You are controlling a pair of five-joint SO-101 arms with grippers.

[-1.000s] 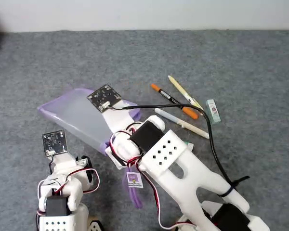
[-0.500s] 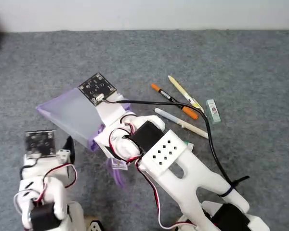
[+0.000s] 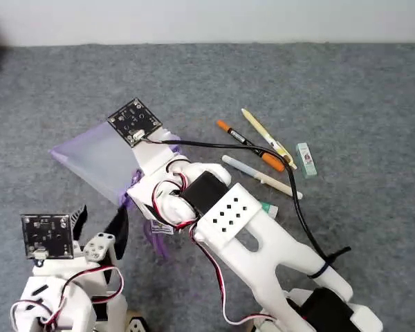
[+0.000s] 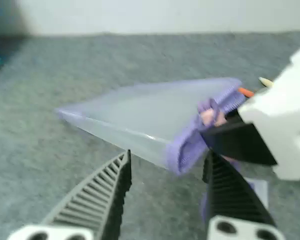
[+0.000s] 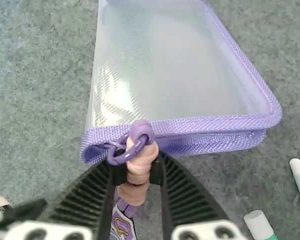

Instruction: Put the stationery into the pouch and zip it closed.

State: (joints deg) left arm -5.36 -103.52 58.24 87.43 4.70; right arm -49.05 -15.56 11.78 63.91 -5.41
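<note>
The translucent purple pouch (image 3: 93,160) has its near end held up off the grey carpet, also seen in the right wrist view (image 5: 175,65) and the left wrist view (image 4: 140,115). My right gripper (image 5: 137,172) is shut on the pouch's zipper pull (image 5: 138,150) at the near end; in the high view it sits at that end (image 3: 137,190). My left gripper (image 3: 99,220) stands open just short of the pouch, nothing between its fingers (image 4: 115,185). An orange-tipped pen (image 3: 249,145), a yellow pen (image 3: 266,135), a white pen (image 3: 259,176) and a small green eraser (image 3: 306,159) lie to the pouch's right.
A purple strap with a paper tag (image 3: 159,235) trails from the pouch under the right arm. A green-capped item (image 3: 268,207) lies beside that arm. A black cable (image 3: 290,180) runs over the pens. Bare carpet lies to the left and far side.
My right gripper has pulled the pouch's near end to the left. The left arm has risen, its fingers now spread wide.
</note>
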